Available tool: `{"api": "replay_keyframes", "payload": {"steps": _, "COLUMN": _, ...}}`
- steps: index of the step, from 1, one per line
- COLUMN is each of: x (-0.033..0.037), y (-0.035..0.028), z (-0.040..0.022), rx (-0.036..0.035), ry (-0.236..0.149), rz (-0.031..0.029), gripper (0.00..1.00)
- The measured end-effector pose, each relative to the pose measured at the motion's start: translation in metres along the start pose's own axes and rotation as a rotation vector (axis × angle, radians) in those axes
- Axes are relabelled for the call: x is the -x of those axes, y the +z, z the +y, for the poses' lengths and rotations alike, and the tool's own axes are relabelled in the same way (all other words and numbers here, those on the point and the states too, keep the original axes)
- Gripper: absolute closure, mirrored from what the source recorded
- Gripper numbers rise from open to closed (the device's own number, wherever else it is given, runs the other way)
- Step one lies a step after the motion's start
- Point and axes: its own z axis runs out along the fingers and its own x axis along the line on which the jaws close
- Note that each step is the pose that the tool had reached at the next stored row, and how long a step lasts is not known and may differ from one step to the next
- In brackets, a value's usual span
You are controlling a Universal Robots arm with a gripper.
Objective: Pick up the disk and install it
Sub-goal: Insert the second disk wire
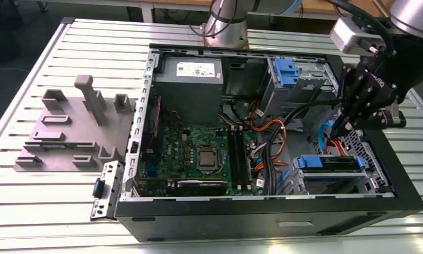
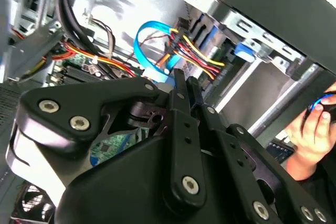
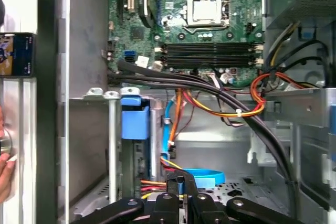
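The disk (image 1: 329,163), with its blue side frame, sits in the lower drive bay at the exterior view's right of the open computer case (image 1: 268,209). In the first wrist view its blue frame (image 3: 135,121) stands in the bay beside a metal wall. My gripper (image 1: 346,125) hangs inside the case just above and behind that bay, among the cables, apart from the disk. Its black fingers (image 3: 175,188) are closed on a cable, as both wrist views show; the fingers (image 2: 179,88) point toward a blue ribbon cable (image 2: 149,32).
A grey metal power box (image 1: 190,84) and the green motherboard (image 1: 197,153) fill the case's left. A blue bracket (image 1: 285,71) sits in the upper bay. Orange and black cables (image 3: 231,106) cross near the gripper. A grey fixture (image 1: 70,132) lies outside. A person's hand (image 2: 314,124) is close.
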Motion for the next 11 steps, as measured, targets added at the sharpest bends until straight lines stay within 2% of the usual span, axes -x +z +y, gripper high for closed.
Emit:
{"api": "replay_keyframes", "payload": {"steps": 3, "x": -0.0068, "y": 0.001, "z": 0.0005, "rx": -0.0009, "ry": -0.002, "rz": 0.0, "gripper": 0.84}}
{"api": "replay_keyframes", "payload": {"steps": 11, "x": -0.0074, "y": 0.001, "z": 0.0005, "rx": -0.001, "ry": -0.002, "rz": 0.0001, "gripper": 0.84}}
